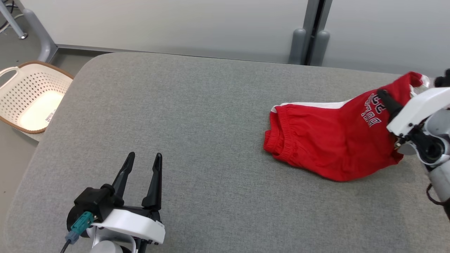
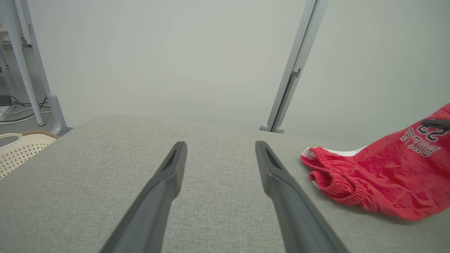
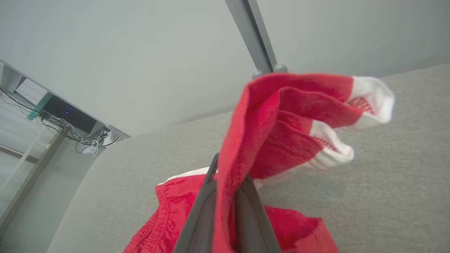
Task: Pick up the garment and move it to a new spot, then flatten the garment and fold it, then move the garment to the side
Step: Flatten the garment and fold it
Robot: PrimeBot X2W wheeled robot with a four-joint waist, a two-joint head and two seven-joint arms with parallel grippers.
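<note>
The garment (image 1: 327, 140) is a pair of red shorts with white trim and dark lettering, lying at the right of the grey table (image 1: 197, 123). Its leg end is lifted off the surface. My right gripper (image 1: 385, 96) is shut on that raised leg hem, and in the right wrist view the red cloth (image 3: 281, 119) is pinched between the two dark fingers (image 3: 197, 211) and drapes over them. My left gripper (image 1: 144, 163) hovers open at the table's near left, far from the shorts, nothing between its fingers (image 2: 165, 189). The garment (image 2: 379, 179) lies to its right.
A cream perforated basket (image 1: 31, 95) with a brown rim stands on the floor off the table's left edge. Grey partition posts (image 1: 309, 45) rise behind the table's far edge. The table's rounded far-left corner (image 1: 102, 58) is near the basket.
</note>
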